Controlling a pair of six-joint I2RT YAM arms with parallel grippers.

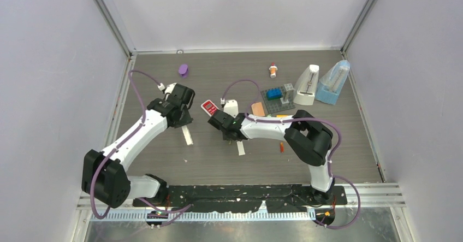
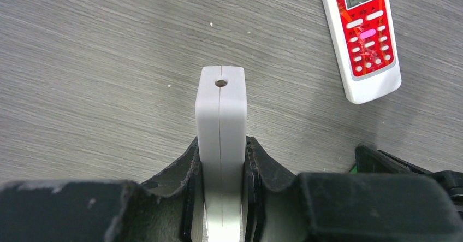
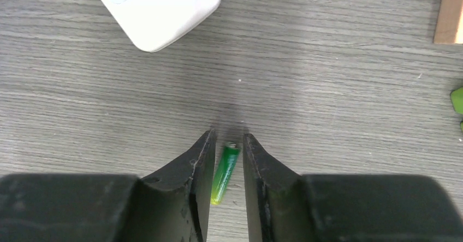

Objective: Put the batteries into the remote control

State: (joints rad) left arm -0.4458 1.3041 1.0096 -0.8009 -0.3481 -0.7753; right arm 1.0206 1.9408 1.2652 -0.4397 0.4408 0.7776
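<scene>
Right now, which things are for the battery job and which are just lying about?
For the job: white remote in left fingers; green battery between right fingers.
Lying about: white metronome, blue metronome, grey brick board, little bottle.

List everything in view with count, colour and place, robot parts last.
green battery: one, green, on table, straddled by right gripper
white remote: one, white, edge-on in left gripper
red remote: one, red-faced, table centre
red-orange cylinder: one, red-orange, near right, likely battery
purple object: one, purple, far left
orange-white item: one, orange-white, far centre
metronome: one, white, far right
blue cover: one, translucent blue, beside metronome
brick plate: one, grey with blue bricks, left of metronome
tan piece: one, tan, beside brick plate
white strip: one, white, near right gripper
left gripper: one, black, shut on white remote
right gripper: one, black, open around green battery
</scene>
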